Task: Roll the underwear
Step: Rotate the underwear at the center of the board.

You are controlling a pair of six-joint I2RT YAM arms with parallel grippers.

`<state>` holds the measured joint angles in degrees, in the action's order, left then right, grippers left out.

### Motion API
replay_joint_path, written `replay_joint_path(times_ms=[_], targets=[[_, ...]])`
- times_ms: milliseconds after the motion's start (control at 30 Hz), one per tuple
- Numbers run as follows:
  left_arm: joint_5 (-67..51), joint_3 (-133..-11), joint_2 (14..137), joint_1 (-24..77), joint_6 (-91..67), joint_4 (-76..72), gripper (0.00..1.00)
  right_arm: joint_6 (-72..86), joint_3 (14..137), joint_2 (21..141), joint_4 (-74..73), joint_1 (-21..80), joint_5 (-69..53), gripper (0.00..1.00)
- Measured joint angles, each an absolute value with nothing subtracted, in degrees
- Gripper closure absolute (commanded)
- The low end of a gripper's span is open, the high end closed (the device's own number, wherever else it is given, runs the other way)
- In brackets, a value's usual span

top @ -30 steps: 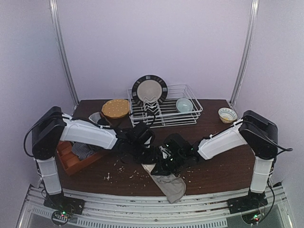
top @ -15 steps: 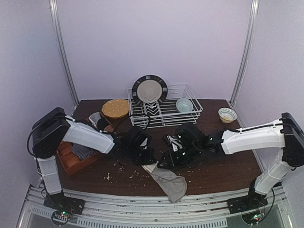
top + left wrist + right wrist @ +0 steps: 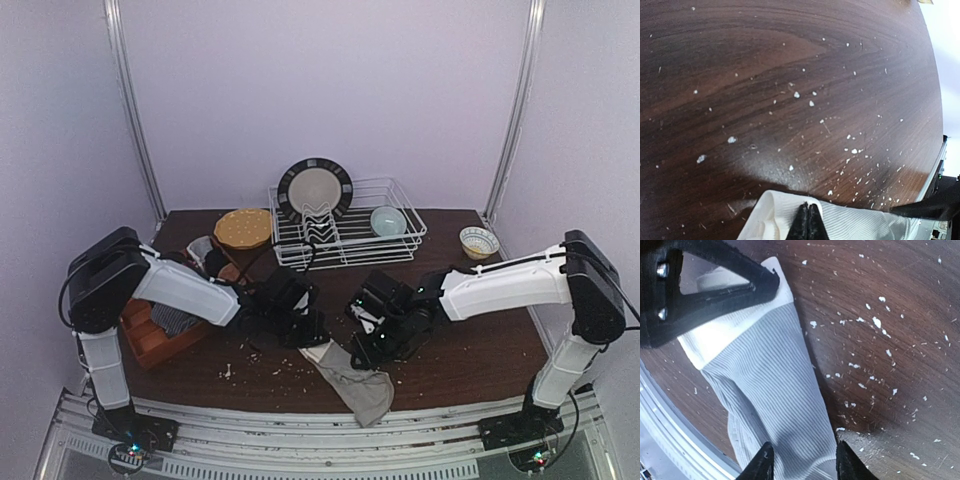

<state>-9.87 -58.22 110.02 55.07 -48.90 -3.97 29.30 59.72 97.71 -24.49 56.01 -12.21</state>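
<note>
The grey-beige ribbed underwear (image 3: pixel 357 385) lies at the near edge of the table (image 3: pixel 480 345), in the centre. The left gripper (image 3: pixel 807 222), jaws pressed together, pinches its white waistband (image 3: pixel 730 337). The right gripper (image 3: pixel 804 462) straddles the cloth, jaws spread.

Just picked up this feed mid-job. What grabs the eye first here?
The grey-beige underwear lies stretched over the near edge of the table, the left gripper pinched shut on its white band and the right gripper open astride it. White crumbs speckle the dark wood all around. A dish rack holding a plate stands at the back.
</note>
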Motion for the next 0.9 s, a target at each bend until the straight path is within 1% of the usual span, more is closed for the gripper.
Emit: replay_joint_path(times_ms=[100, 233, 333, 600, 667, 700, 767, 833, 900], targets=[[-9.87, -58.13, 110.37, 55.07, -48.93, -4.73, 1.00, 28.05, 59.70, 97.71, -25.15, 56.58, -12.51, 0.84], [-9.87, -58.13, 110.61, 55.05, -49.12, -5.15, 1.00, 27.44, 59.61, 97.71, -25.85, 58.35, -12.93, 0.93], [-9.87, -58.13, 110.78, 55.05, -49.34, -5.52, 1.00, 27.07, 59.61, 97.71, -25.98, 59.92, -13.74, 0.95], [-9.89, -58.13, 111.74, 54.94, -49.98, -7.16, 1.00, 27.42, 59.05, 97.97, -25.43, 63.07, -16.01, 0.95], [-9.87, -57.98, 111.87, 54.94, -50.15, -7.75, 1.00, 27.57, 58.48, 98.65, -24.84, 63.26, -16.36, 0.93], [-9.89, -57.82, 111.87, 54.89, -50.19, -8.03, 1.00, 27.77, 58.02, 99.18, -24.40, 63.35, -16.53, 0.91], [-9.93, -57.49, 111.81, 54.89, -50.26, -8.54, 1.00, 28.27, 57.01, 99.79, -23.46, 63.44, -16.84, 0.82], [-9.91, -56.99, 111.50, 54.89, -50.26, -8.86, 1.00, 28.40, 56.40, 98.85, -22.33, 63.59, -16.95, 0.69], [-9.85, -56.86, 111.15, 54.89, -50.22, -8.36, 1.00, 28.36, 55.20, 96.82, -21.71, 63.86, -16.71, 0.64]])
